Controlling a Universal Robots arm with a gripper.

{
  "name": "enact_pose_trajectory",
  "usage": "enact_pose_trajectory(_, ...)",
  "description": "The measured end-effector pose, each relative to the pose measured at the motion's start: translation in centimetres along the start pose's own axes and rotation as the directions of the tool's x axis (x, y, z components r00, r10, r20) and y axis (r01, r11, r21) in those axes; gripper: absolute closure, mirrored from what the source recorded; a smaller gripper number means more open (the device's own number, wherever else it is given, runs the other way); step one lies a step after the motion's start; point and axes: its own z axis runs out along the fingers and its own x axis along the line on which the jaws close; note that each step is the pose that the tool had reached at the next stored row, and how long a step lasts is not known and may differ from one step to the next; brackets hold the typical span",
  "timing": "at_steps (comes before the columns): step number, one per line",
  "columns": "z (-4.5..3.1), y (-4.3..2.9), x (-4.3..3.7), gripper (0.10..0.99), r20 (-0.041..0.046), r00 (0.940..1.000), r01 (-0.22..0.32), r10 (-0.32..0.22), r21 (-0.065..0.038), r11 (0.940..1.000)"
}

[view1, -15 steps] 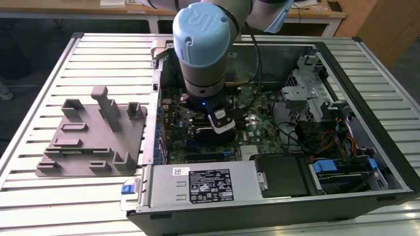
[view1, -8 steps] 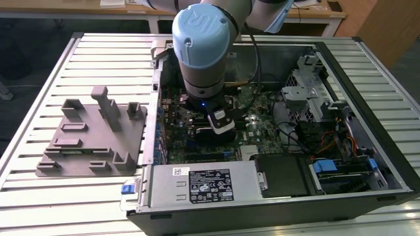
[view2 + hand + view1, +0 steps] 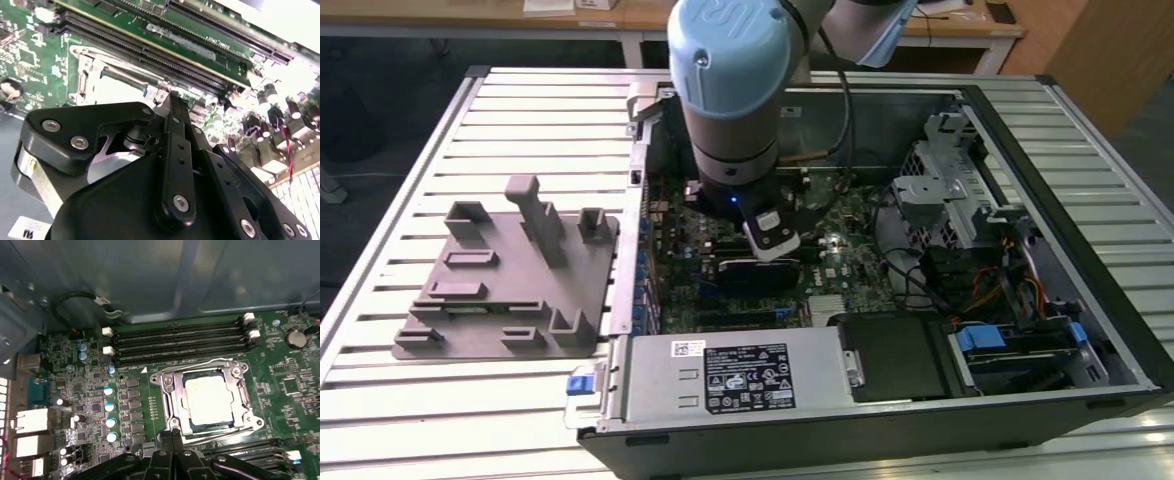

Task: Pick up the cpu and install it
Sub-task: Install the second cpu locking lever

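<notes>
Cpu [image 3: 209,401]: seen in the first wrist view as a pale silver square lying flat inside the socket frame [image 3: 170,405] on the motherboard [image 3: 90,395]; nothing is gripping it. In the second wrist view only a bright patch of it [image 3: 117,90] is made out beyond the gripper body.
Fixture plate [image 3: 507,290]: shown in the exterior view alone, lying on the slatted table [image 3: 400,400], outside the computer case [image 3: 1067,300] on the exterior view's left.
Arm [image 3: 734,90]: in the exterior view it is lowered into the computer case, over the motherboard; the socket frame is hidden behind it there.
Gripper [image 3: 172,437]: in the first wrist view the fingers are seen pressed together, empty, their tips just at the socket frame's near edge. In the second wrist view the black linkage [image 3: 175,150] covers much of the picture and the tips [image 3: 172,97] are met above the socket frame.
Memory slots [image 3: 180,342]: seen in both wrist views, running alongside the socket frame.
Capacitors [image 3: 109,412]: a row beside the socket frame, clear in the first wrist view.
Hard to make out: whether the frame's lid is latched cannot be told.
</notes>
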Motion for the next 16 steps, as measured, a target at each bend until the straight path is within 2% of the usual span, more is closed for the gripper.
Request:
enact_pose_trajectory(2, -0.27, 0.10, -0.02, 0.980, 0.0004, 1.0000, 0.000, 0.000, 0.003, 1.0000)
enact_pose_trajectory(3, -0.33, 0.13, -0.04, 0.980, 0.0013, 1.0000, 0.001, -0.001, 0.009, 1.0000)
enact_pose_trajectory(9, -0.29, 0.38, -0.74, 0.980, 0.0090, 1.0000, -0.001, 0.001, 0.054, 0.9985)
enact_pose_trajectory(16, 0.09, 1.40, -1.66, 0.980, 0.0121, 0.9999, 0.000, 0.000, 0.075, 0.9972)
